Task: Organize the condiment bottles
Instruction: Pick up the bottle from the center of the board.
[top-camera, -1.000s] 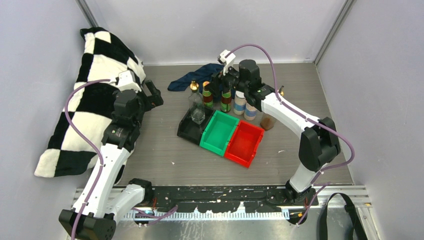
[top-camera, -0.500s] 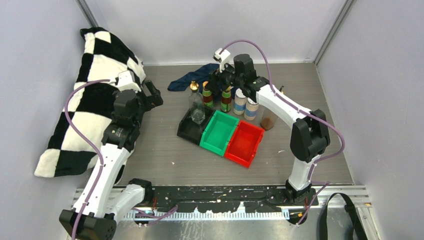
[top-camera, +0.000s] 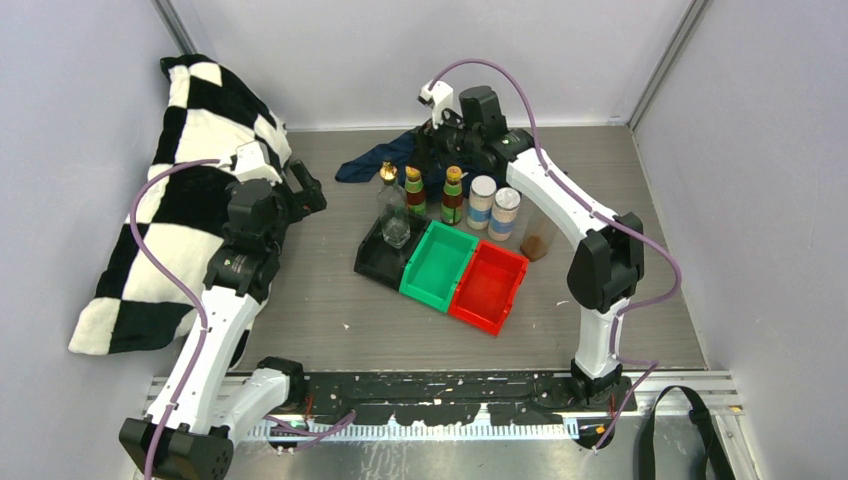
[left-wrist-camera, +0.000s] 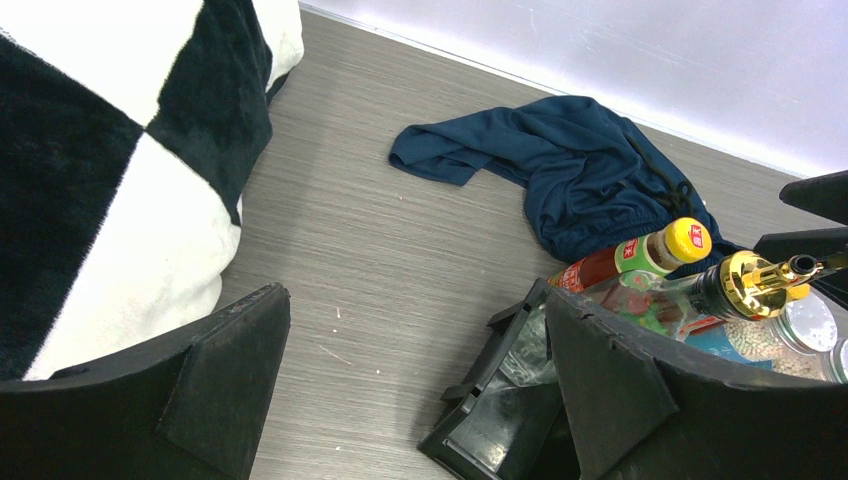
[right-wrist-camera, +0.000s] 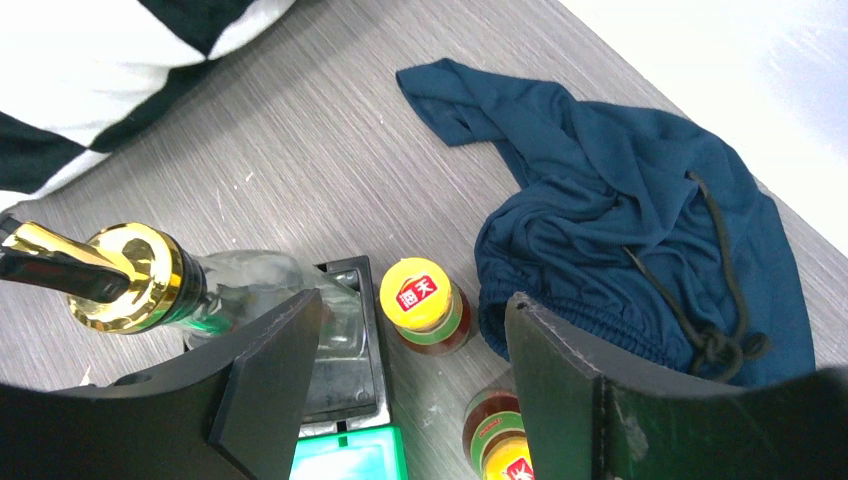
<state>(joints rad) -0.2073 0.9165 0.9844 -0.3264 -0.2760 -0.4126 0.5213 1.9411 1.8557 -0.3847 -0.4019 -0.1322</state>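
Observation:
Two dark bottles with yellow caps (top-camera: 414, 190) (top-camera: 453, 192) stand behind the bins, with two white-capped jars (top-camera: 482, 201) (top-camera: 505, 212) to their right. A clear glass bottle with a gold pourer (top-camera: 392, 210) stands in the black bin (top-camera: 375, 258). Another clear bottle (top-camera: 540, 240) stands right of the jars. My right gripper (top-camera: 432, 150) hovers open over the yellow-capped bottles. In the right wrist view one yellow cap (right-wrist-camera: 420, 295) lies below the open fingers (right-wrist-camera: 275, 370), untouched. My left gripper (top-camera: 310, 190) is wide open above the bare table, left of the black bin (left-wrist-camera: 500, 400).
A green bin (top-camera: 438, 265) and a red bin (top-camera: 490, 285) sit right of the black one. A crumpled blue cloth (top-camera: 385, 155) lies behind the bottles. A black-and-white checked pillow (top-camera: 190, 180) fills the left side. Walls close in at the back and sides.
My right gripper has moved slightly toward the back, still above the yellow-capped bottles. The left arm has not moved.

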